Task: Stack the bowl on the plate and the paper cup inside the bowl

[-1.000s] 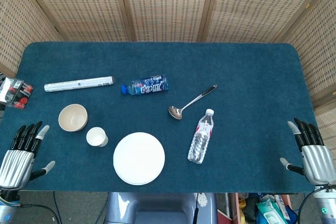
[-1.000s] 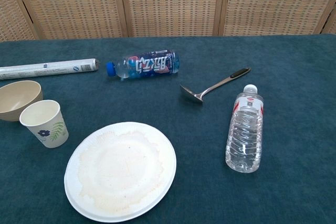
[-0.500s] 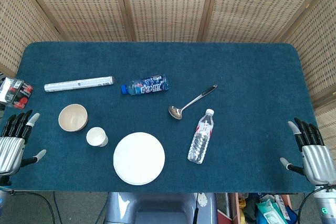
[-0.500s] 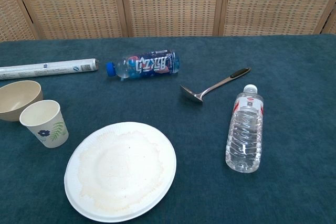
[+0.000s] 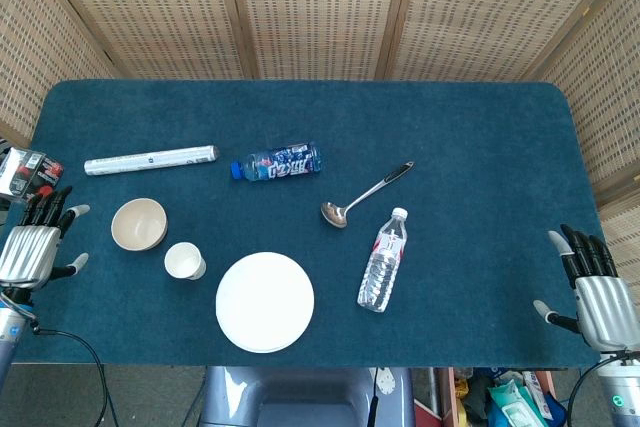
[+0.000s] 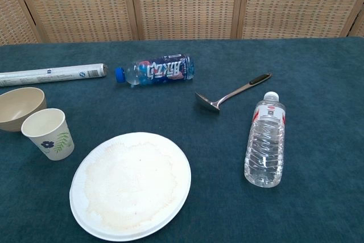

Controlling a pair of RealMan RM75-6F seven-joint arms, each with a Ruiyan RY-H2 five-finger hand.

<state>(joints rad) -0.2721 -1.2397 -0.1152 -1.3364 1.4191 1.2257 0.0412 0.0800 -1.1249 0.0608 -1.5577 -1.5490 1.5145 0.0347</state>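
A beige bowl (image 5: 138, 224) (image 6: 19, 107) stands upright on the left of the blue table. Right beside it is a white paper cup (image 5: 184, 261) (image 6: 49, 134) with a leaf print, upright. The white plate (image 5: 265, 301) (image 6: 130, 184) lies near the front edge, bare. My left hand (image 5: 35, 245) hovers at the table's left edge, left of the bowl, fingers apart and holding nothing. At the right front corner my right hand (image 5: 592, 289) is open too, far from all three. Neither hand shows in the chest view.
A blue-capped drink bottle (image 5: 277, 162) and a white rolled tube (image 5: 150, 160) lie behind the bowl. A metal ladle (image 5: 364, 194) and a clear water bottle (image 5: 384, 259) lie right of the plate. A small red-and-black box (image 5: 27, 173) sits off the left edge.
My left hand has moved from the front left corner toward the back, ending level with the bowl at the table's left edge. The right hand and all objects stayed still.
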